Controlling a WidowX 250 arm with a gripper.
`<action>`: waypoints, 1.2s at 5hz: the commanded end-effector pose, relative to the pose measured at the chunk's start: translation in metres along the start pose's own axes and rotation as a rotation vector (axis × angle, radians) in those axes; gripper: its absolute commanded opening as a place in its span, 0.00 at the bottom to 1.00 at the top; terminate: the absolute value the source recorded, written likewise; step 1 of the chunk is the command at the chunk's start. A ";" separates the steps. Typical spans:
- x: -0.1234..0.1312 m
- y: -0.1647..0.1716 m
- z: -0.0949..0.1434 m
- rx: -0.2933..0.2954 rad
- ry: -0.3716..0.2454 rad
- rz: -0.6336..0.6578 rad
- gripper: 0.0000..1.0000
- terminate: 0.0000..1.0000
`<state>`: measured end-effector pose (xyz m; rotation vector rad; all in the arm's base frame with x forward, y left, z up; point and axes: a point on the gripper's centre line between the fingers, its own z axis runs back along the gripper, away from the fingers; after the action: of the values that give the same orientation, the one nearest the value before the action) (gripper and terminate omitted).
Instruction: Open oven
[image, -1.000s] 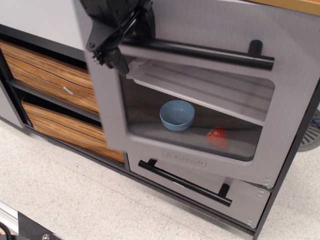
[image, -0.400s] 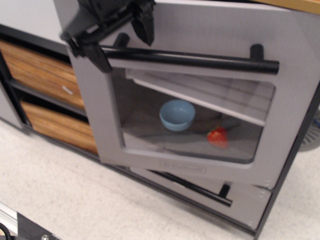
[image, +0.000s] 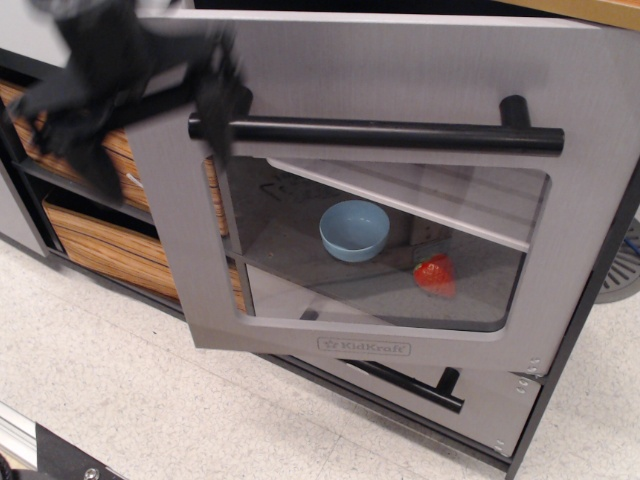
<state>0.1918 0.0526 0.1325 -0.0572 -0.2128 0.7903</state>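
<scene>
Brushed silver, the oven (image: 400, 70) door fills mid-frame, swung partly out, its left edge free of the cabinet. Upper left, the blurred hand (image: 130, 80) sits at the black bar handle's (image: 380, 133) left end, placed to pull; its grip cannot be told.

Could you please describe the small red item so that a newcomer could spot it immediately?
Find the oven, whose big silver door with its clear window is swung partly open. Through the window, on the oven floor, a strawberry sits right of a blue bowl. It is the only red thing there.
</scene>
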 end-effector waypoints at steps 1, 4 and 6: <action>0.036 0.055 -0.037 0.146 0.014 -0.097 1.00 0.00; 0.085 0.111 -0.036 0.186 -0.025 -0.036 1.00 0.00; 0.103 0.087 -0.041 0.159 -0.079 0.040 1.00 0.00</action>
<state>0.2118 0.1752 0.0804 0.1140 -0.1874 0.8633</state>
